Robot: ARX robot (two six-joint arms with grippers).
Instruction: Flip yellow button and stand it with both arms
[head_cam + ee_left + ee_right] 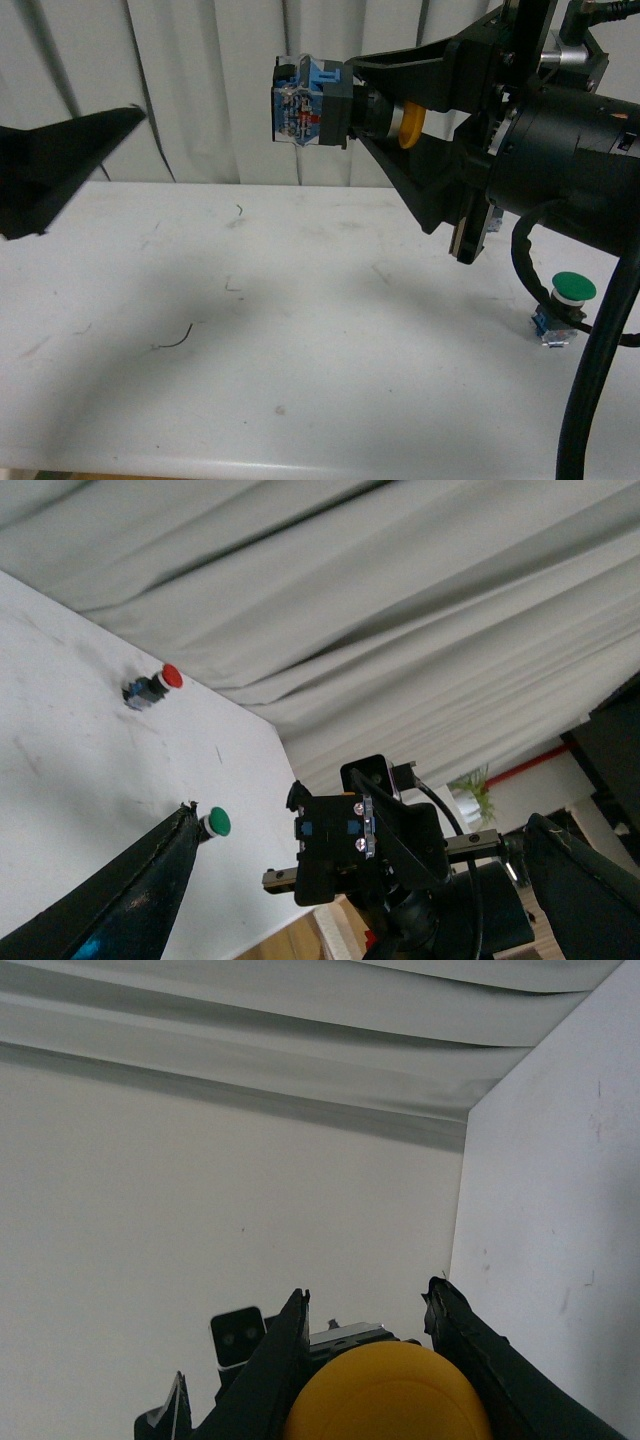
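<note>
My right gripper [356, 100] is shut on the yellow button [312, 106] and holds it sideways high above the white table [300, 330]. Its blue contact block points left and its yellow cap [410, 123] sits between the fingers. In the right wrist view the cap [385, 1395] fills the gap between the black fingers [272, 1360]. My left gripper is open and empty; one finger [60, 165] shows at the left, level with the button and well apart from it. In the left wrist view the button's block [330, 845] lies ahead between the spread fingers [130, 900].
A green-capped button [570, 298] stands on the table at the right, under my right arm; it also shows in the left wrist view [216, 822]. A red-capped button [155, 685] stands upright farther off. Grey curtains [220, 90] hang behind the table.
</note>
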